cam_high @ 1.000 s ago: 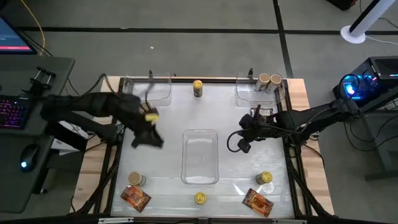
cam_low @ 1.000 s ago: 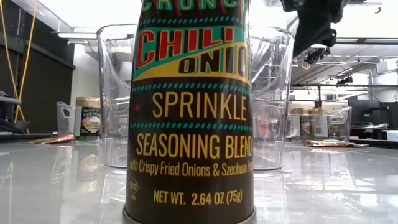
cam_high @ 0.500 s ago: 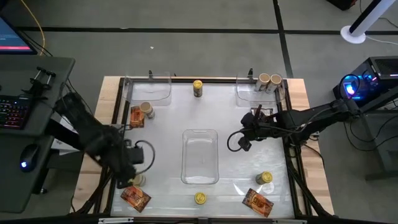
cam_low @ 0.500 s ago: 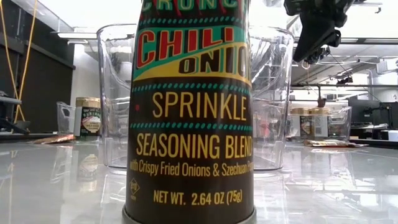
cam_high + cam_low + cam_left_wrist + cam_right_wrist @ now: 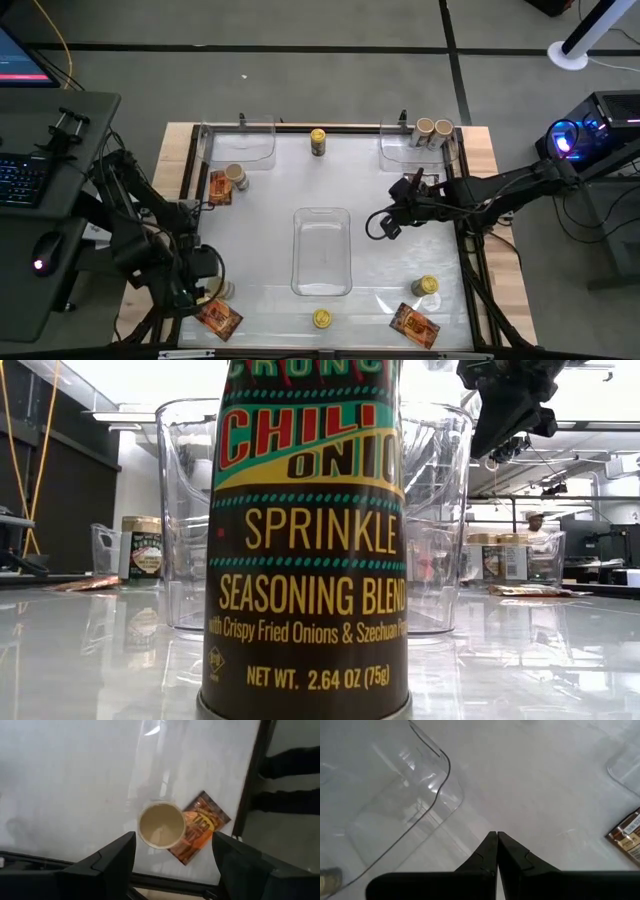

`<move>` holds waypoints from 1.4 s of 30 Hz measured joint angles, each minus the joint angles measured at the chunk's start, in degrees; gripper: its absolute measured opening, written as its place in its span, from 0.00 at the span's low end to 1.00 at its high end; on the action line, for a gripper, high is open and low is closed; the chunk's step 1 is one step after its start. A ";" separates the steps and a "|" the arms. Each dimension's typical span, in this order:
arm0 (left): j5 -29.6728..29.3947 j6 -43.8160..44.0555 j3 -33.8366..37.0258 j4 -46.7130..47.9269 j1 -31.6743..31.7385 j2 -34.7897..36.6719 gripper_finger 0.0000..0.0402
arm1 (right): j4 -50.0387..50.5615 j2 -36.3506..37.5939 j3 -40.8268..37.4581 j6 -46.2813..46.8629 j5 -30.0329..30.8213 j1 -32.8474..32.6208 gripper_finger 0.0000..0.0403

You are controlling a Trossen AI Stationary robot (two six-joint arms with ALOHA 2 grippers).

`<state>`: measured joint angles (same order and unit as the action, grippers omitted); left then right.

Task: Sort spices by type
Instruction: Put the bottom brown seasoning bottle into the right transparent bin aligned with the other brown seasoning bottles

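The bench (image 5: 270, 215), a glossy white rectangle in a dark frame with pale wood at its sides, carries three clear plastic trays: a long one (image 5: 321, 252) at the centre and a smaller one in each far corner (image 5: 247, 143) (image 5: 408, 145). The left arm reaches over the near left corner, its gripper (image 5: 172, 851) with fingers spread above a beige-lidded cylindrical jar (image 5: 161, 824) that stands against a flat orange-red foil packet (image 5: 200, 826) lettered "TACO". The right arm hangs over the right side, its gripper (image 5: 496, 851) with fingers pressed together, empty. A yellow-lidded jar (image 5: 305, 540) at the near edge reads "CHILI ONION SPRINKLE SEASONING BLEND", "NET WT. 2.64 OZ (75g)". Other spices: two beige-lidded jars (image 5: 433, 130) in the far right tray, a yellow-lidded jar (image 5: 318, 140) at the far edge, another (image 5: 426, 287) beside a foil packet (image 5: 412, 324) near the near right corner, and a jar with a packet (image 5: 227, 183) at the left edge.
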<state>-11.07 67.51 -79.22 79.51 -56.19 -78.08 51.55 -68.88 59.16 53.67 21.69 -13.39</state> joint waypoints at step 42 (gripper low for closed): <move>1.58 -6.81 5.35 -3.52 2.48 -10.37 0.91 | -0.37 -0.02 0.00 -1.21 0.73 0.01 0.00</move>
<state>-9.49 60.70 -73.87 75.99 -53.72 -88.45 51.18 -68.90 59.16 52.47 22.42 -13.37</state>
